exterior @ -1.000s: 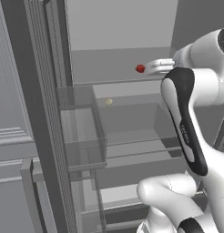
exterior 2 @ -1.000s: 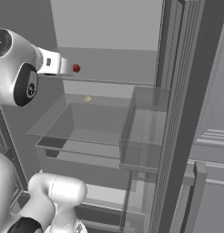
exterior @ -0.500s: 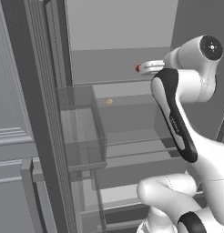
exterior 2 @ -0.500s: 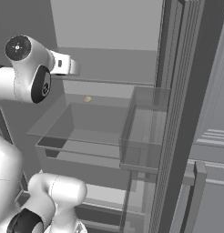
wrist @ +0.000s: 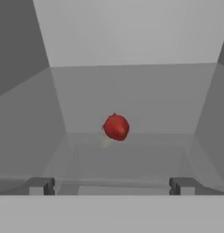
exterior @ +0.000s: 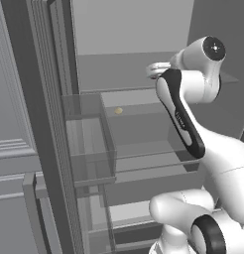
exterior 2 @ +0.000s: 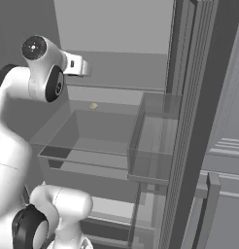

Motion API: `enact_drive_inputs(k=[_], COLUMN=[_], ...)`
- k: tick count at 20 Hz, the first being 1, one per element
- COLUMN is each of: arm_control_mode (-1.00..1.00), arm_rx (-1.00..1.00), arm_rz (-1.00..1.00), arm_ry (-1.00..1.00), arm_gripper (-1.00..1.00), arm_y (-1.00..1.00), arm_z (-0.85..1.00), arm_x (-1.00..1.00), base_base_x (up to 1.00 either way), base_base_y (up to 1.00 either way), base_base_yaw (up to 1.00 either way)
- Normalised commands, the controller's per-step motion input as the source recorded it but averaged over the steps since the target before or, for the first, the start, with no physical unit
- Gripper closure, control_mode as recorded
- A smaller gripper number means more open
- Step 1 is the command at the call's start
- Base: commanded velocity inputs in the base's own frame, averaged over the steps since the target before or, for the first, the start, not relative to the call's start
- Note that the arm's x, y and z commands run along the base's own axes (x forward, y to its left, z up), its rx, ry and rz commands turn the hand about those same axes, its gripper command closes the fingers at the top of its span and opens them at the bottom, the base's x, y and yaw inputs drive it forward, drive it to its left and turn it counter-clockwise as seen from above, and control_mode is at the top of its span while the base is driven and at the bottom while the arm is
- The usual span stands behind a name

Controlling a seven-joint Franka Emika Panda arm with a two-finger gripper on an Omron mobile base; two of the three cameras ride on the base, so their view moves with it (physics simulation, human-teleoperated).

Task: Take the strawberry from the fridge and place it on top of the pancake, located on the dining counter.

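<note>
The strawberry sits on the upper shelf inside the fridge, dead centre in my hand view and well ahead of the two finger tips, so I'm lined up on it but not yet touching. My gripper has its jaws spread wide apart with nothing between them, which I judge leaves room to straddle so small a fruit. On the shelf below lies a small pale yellowish item, clear of my line. The door bin stands off to the side.
</note>
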Motion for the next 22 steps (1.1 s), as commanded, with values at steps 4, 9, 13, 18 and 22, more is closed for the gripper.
enact_drive_inputs(k=[4, 9, 13, 18, 22], arm_control_mode=[-1.0, -1.0, -1.0, -1.0, -1.0], arm_rx=[0.0, 0.0, 0.0, -0.01, 0.0], arm_rz=[0.0, 0.01, 0.01, 0.0, 0.0], arm_ry=[0.01, 0.02, 0.04, 0.06, 0.03], arm_gripper=[-1.0, -1.0, -1.0, -1.0, -1.0], arm_y=[0.0, 0.0, 0.0, 0.0, 0.0], arm_z=[-0.07, -0.08, -0.08, -0.17, -0.14], arm_x=[0.48, 0.48, 0.51, 0.43, 0.14], base_base_x=[0.0, 0.0, 0.0, 0.0, 0.0], base_base_y=[0.0, 0.0, 0.0, 0.0, 0.0], base_base_yaw=[0.0, 0.0, 0.0, 0.0, 0.0])
